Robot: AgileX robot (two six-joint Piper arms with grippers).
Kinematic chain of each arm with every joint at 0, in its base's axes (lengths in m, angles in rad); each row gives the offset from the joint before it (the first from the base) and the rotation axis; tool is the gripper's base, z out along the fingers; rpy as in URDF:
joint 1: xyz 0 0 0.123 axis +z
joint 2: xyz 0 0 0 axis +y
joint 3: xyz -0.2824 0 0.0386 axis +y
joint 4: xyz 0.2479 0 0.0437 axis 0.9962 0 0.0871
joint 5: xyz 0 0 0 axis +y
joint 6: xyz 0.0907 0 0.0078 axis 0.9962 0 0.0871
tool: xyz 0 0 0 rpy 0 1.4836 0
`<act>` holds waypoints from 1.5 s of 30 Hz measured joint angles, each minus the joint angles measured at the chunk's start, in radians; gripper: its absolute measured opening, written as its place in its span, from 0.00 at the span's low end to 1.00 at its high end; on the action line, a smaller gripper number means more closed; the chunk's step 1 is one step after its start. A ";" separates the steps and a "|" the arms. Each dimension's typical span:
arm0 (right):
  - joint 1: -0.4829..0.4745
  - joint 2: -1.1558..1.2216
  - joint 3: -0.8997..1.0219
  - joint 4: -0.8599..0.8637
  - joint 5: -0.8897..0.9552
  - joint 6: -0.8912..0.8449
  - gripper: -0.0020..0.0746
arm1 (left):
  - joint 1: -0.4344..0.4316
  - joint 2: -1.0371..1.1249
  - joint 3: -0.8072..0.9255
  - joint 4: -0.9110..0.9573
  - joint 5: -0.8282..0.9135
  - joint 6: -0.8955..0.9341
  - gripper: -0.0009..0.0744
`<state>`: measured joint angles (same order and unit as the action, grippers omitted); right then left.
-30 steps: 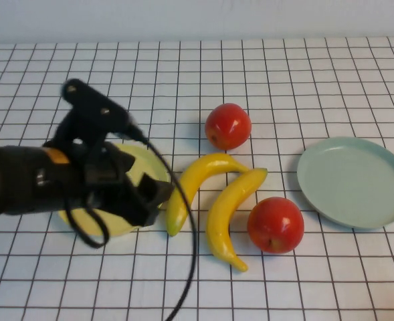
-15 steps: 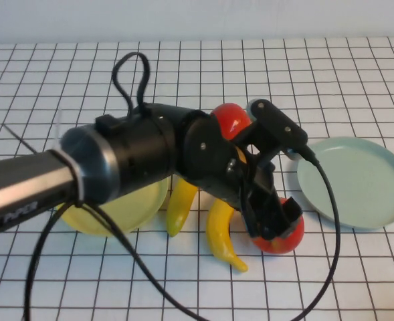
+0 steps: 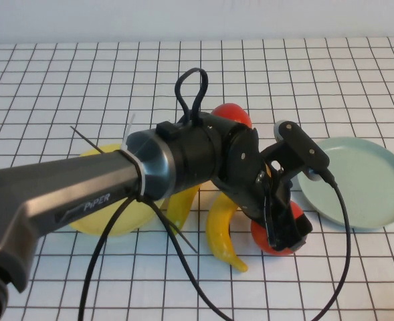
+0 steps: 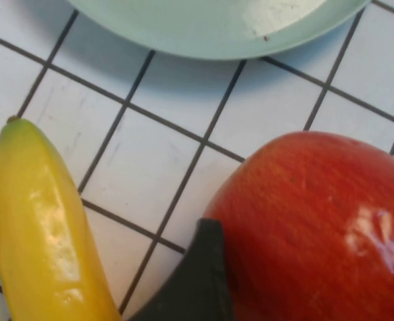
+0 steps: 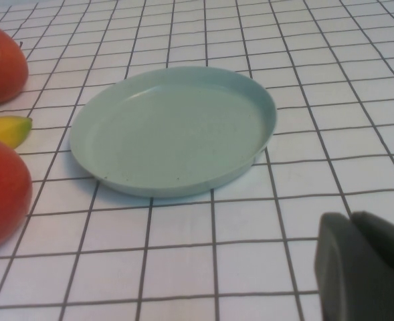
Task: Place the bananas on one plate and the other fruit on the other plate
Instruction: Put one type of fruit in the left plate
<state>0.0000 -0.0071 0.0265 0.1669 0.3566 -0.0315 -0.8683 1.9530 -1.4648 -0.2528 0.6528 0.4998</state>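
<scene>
The left gripper (image 3: 287, 231) hangs spread wide over the near apple (image 3: 297, 221), which lies just beside the blue-green plate (image 3: 357, 180), one dark finger (image 4: 197, 281) already against its skin; to grip well, I judge it should sink until both fingers straddle the widest part before squeezing, since the glossy round fruit could squirt free. The right gripper (image 5: 364, 264) sits shut on the plate's other side. That plate and what shows of the yellow plate (image 3: 110, 217) are empty; both bananas (image 3: 223, 231) and the far apple (image 3: 233, 114) lie between them.
</scene>
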 joint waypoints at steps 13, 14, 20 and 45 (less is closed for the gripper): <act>0.000 0.000 0.000 0.000 0.000 0.000 0.01 | -0.001 0.014 -0.014 -0.002 -0.013 -0.036 0.81; 0.000 0.000 0.000 0.000 0.000 0.000 0.01 | -0.001 0.014 -0.019 0.001 -0.008 -0.046 0.79; 0.000 0.000 0.000 0.000 0.000 0.000 0.01 | -0.001 -0.002 -0.045 0.029 0.006 -0.076 0.78; 0.000 0.000 0.000 0.000 0.000 0.000 0.01 | 0.544 -0.231 0.080 0.139 0.107 -0.296 0.78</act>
<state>0.0000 -0.0071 0.0265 0.1669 0.3566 -0.0315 -0.3248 1.7216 -1.3847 -0.1139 0.7593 0.2034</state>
